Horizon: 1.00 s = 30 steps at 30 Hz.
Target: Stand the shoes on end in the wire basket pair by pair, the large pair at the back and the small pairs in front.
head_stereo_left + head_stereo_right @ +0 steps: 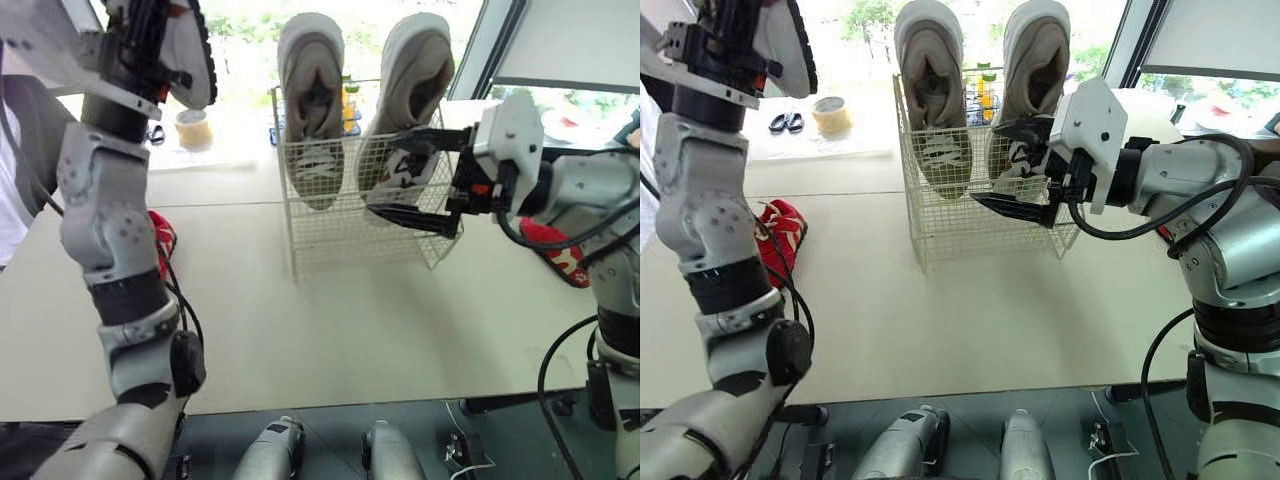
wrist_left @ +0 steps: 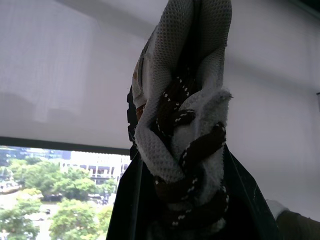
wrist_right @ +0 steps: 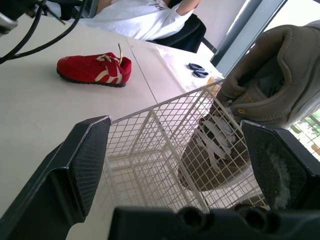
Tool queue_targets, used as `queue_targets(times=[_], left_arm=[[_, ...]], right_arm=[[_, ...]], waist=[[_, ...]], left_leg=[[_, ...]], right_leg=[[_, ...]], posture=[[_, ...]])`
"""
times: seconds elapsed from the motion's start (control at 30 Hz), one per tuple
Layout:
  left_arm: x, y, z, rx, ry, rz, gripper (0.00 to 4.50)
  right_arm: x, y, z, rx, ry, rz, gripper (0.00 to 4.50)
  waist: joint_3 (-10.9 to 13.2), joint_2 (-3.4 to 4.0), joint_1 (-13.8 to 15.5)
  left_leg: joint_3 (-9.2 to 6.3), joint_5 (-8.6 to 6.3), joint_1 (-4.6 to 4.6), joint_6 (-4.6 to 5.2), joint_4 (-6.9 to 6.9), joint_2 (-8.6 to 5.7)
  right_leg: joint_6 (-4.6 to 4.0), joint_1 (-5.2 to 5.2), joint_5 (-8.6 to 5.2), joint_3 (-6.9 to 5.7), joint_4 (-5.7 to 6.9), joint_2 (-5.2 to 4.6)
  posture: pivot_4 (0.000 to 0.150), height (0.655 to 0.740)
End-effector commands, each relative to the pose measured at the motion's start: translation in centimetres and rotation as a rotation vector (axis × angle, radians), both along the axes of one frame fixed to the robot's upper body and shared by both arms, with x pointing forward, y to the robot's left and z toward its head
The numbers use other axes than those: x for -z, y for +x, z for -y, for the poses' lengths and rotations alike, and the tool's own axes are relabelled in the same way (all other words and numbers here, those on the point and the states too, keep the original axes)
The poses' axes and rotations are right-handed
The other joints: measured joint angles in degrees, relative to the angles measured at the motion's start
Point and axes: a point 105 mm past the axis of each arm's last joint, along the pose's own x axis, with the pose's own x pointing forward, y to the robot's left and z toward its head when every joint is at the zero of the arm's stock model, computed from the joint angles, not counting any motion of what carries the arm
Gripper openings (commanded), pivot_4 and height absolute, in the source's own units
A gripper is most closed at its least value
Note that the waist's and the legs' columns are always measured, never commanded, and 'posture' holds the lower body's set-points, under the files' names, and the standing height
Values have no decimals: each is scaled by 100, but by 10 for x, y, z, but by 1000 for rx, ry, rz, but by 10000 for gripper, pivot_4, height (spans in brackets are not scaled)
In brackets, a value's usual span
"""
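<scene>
One mesh shoe (image 2: 185, 125) clamped in raised left pincer (image 2: 187, 200)

I can read no lettering, brand, number or sign on anything before me (the large shoes (image 1: 311, 100) included).

Back row of the wire basket (image 1: 340, 235) is taken by two large shoes (image 1: 311, 110) on end, heels well above the rim; front section is open from above. At its right front corner, the right gripper (image 1: 395, 178), fingers spread, just beside the mesh. The table (image 1: 300, 330) in front is bare. A red shoe (image 1: 163, 240) lies left, well apart — a second red shoe (image 1: 555, 250) lies right, by the right arm. The left gripper (image 2: 187, 210) clamps a small mesh shoe (image 2: 185, 100) high at left, apart from the basket.
</scene>
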Motion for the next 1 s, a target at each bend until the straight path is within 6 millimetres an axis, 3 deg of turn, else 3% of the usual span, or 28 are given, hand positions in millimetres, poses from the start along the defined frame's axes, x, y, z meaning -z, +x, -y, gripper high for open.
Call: queue_targets(times=[0.03,0.27,0.6,1.0], left_arm=[[5,-14,37,-9,102,104,3714],[50,1,79,-67,176,142,3714],[86,7,132,-19,181,206,3714],[107,29,156,-153,197,232,3714]], right_arm=[[-12,-1,2,1,-12,66,45000],[-13,1,1,6,-25,75,45000],[-15,-6,12,66,-38,69,45000],[-19,-15,16,103,-55,62,45000]], waist=[[-1,-1,46],[-1,-1,87],[-1,-1,103],[-1,-1,99]], left_leg=[[0,0,0,0,2,0],[2,-1,3,1,1,1],[3,-2,0,4,0,0],[5,-5,-1,8,-2,-1]], right_leg=[[1,2,2,0,-4,1],[1,8,11,-1,-17,2],[2,8,11,-3,-22,0],[4,5,12,-2,-22,-1]], posture=[[1500,7400],[1500,7400],[1500,7400],[1500,7400]])
